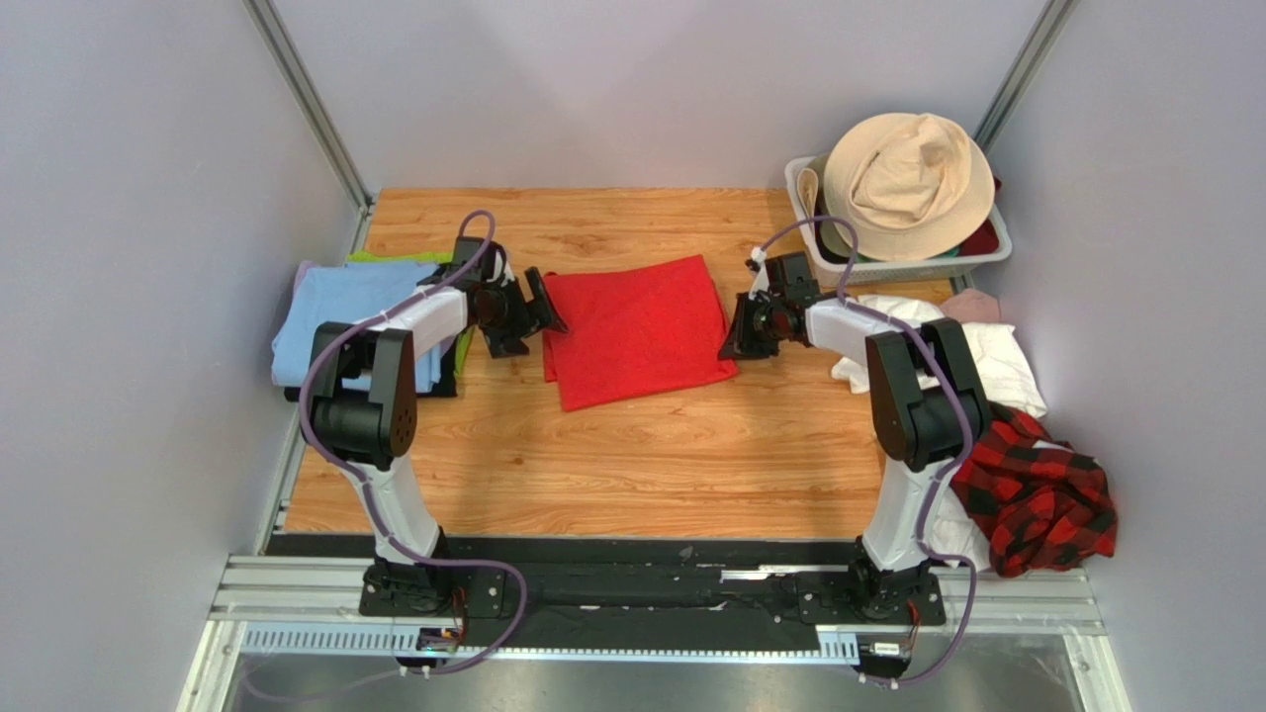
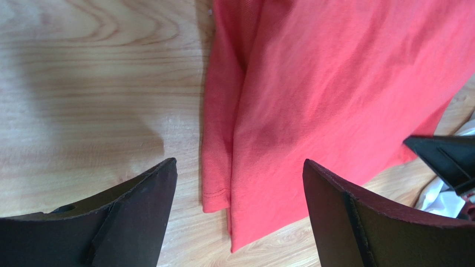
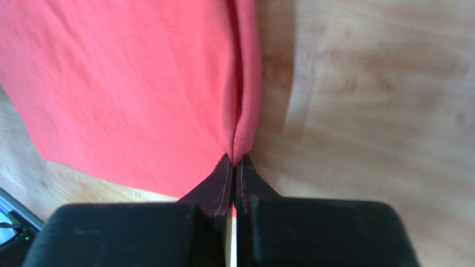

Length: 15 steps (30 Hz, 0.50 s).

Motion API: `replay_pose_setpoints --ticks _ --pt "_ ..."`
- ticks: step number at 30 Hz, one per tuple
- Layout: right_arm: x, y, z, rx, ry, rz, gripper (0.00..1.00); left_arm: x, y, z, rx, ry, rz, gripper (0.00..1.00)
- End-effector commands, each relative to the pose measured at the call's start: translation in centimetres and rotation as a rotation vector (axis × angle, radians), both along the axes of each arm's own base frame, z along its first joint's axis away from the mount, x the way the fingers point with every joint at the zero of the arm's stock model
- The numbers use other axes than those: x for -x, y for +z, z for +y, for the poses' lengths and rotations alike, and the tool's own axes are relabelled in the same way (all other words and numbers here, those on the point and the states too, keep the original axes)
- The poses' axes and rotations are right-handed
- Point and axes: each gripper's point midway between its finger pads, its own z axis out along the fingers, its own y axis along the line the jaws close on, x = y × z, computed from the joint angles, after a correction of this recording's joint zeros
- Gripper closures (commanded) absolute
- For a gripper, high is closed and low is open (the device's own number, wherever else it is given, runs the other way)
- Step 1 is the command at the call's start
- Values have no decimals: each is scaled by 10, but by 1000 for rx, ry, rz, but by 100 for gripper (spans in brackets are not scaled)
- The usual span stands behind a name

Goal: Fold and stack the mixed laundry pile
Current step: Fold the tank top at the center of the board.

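My right claw (image 3: 234,159) is pinched tight on the folded right-hand edge of the bright red T-shirt (image 1: 636,330), a sliver of red fabric showing between its closed fingers. My left claw (image 2: 238,162) hangs with its jaws spread wide over the shirt's opposite edge and grips nothing. The shirt lies flat and slightly askew in the middle of the wooden tabletop (image 1: 639,460), folded into a rough rectangle, with a doubled strip of cloth running along each side where the claws stand. The rest of the laundry pile waits on the right of the tabletop beside my right arm: rumpled white cloths (image 1: 999,365), a small pink piece (image 1: 974,306) just behind them, and a red-and-black plaid shirt (image 1: 1040,505) bunched at the near right edge. On the far left a light blue cloth (image 1: 349,319) lies flat, a strip of green cloth (image 1: 394,257) showing along its far side. In the far right corner a white slatted basket (image 1: 993,249) carries a beige bucket hat (image 1: 910,181)
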Motion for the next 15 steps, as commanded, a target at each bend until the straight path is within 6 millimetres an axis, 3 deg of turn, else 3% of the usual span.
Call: replay_pose_setpoints --ticks 1,4,5,6,7,9,15 --pt "19 32 12 -28 -25 -82 100 -14 12 -5 10 -74 -70 9" --pt "46 26 15 2 -22 -55 100 -13 10 -6 12 -99 -74 9" --pt "55 26 14 31 -29 -37 88 -15 10 -8 23 -109 -78 9" --pt "58 24 10 54 -45 -21 67 -15 10 -10 28 -118 -77 9" --pt "60 23 7 72 -51 -12 38 -15 7 -12 42 -132 -68 9" --pt "58 23 -10 133 -106 -19 19 -19 6 -16 57 -147 -75 9" --pt "24 49 -24 42 -133 -60 16 -46 15 -12 14 -141 -123 9"
